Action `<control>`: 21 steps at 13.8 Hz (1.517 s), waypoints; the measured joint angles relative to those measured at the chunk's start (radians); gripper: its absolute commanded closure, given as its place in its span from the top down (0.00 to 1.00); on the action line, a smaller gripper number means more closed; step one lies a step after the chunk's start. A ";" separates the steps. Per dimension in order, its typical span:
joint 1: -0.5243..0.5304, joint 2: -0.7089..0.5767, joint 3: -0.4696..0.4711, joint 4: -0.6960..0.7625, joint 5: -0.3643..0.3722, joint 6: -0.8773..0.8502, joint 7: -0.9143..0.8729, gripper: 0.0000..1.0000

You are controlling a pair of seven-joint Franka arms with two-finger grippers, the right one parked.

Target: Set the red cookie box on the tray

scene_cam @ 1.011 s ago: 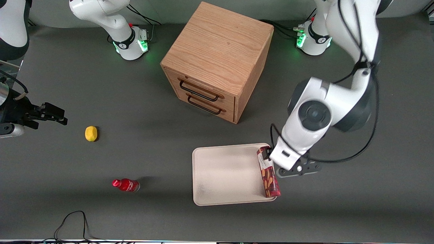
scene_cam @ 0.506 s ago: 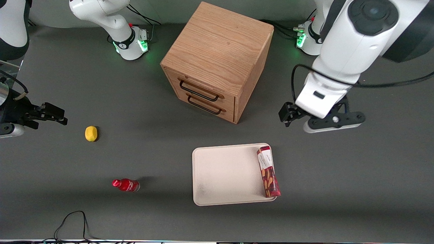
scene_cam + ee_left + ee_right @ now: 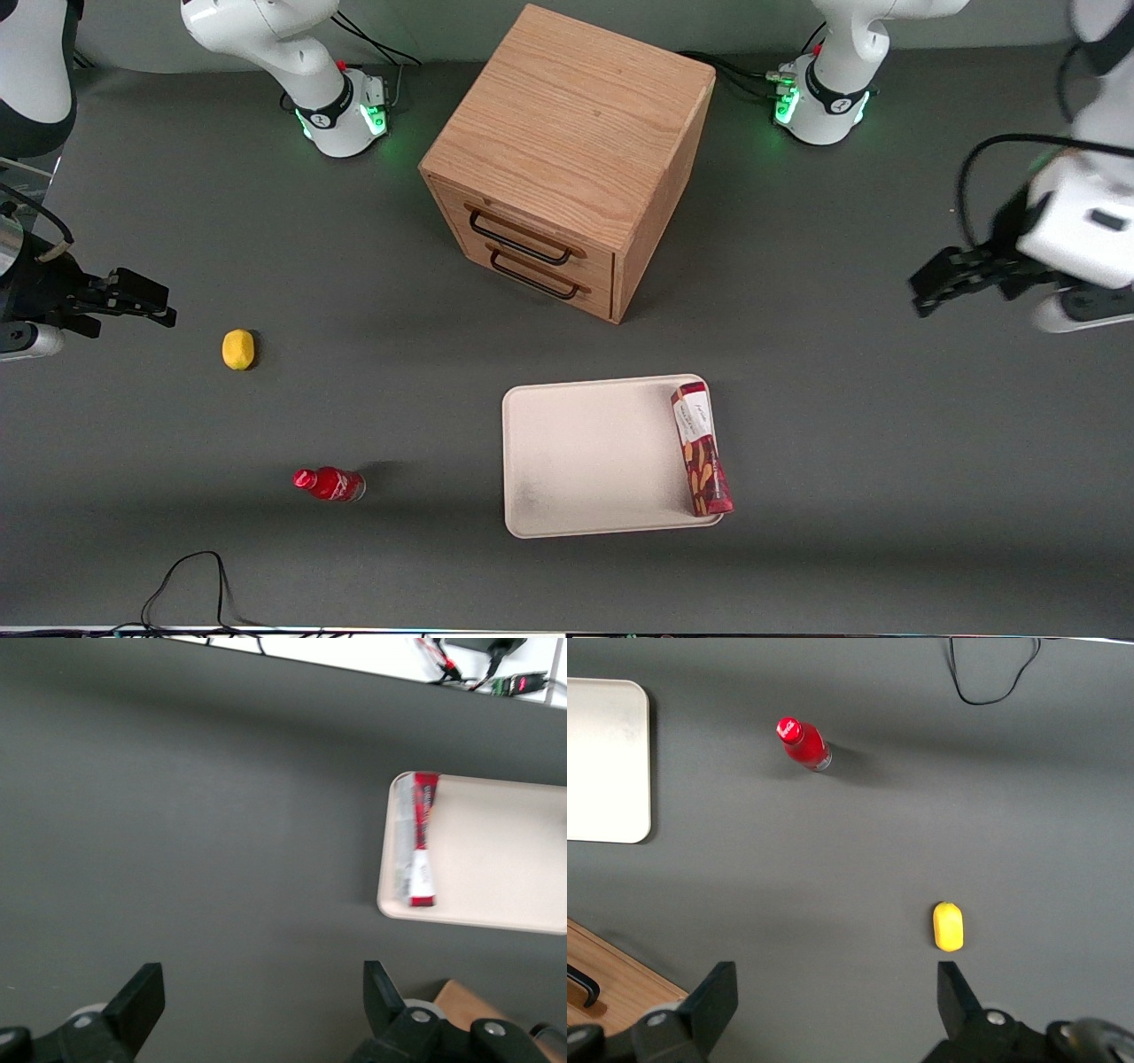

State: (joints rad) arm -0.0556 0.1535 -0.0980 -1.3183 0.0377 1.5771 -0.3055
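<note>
The red cookie box (image 3: pixel 702 448) lies flat along the edge of the cream tray (image 3: pixel 594 456) that faces the working arm's end of the table, its white patch toward the cabinet. The wrist view shows the same red cookie box (image 3: pixel 423 851) resting on the tray (image 3: pixel 496 859). My gripper (image 3: pixel 930 288) hangs well above the table toward the working arm's end, far from the tray. It is open, with nothing between its fingers (image 3: pixel 142 997), and only bare table shows below them.
A wooden two-drawer cabinet (image 3: pixel 567 159) stands farther from the front camera than the tray. A small red bottle (image 3: pixel 330 484) and a yellow lemon (image 3: pixel 237 348) lie toward the parked arm's end. A black cable (image 3: pixel 190 580) loops near the front edge.
My gripper let go of the red cookie box, rose off the tray and swung away toward the working arm's end of the table. The box stayed put.
</note>
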 measured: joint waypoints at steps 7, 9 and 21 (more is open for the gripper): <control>0.183 -0.104 0.016 -0.158 -0.051 0.069 0.297 1.00; 0.177 -0.129 0.013 -0.217 -0.051 0.140 0.296 1.00; 0.079 -0.177 0.046 -0.252 -0.040 0.069 0.204 1.00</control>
State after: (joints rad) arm 0.0233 -0.0234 -0.0523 -1.5698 -0.0023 1.6464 -0.1012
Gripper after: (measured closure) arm 0.000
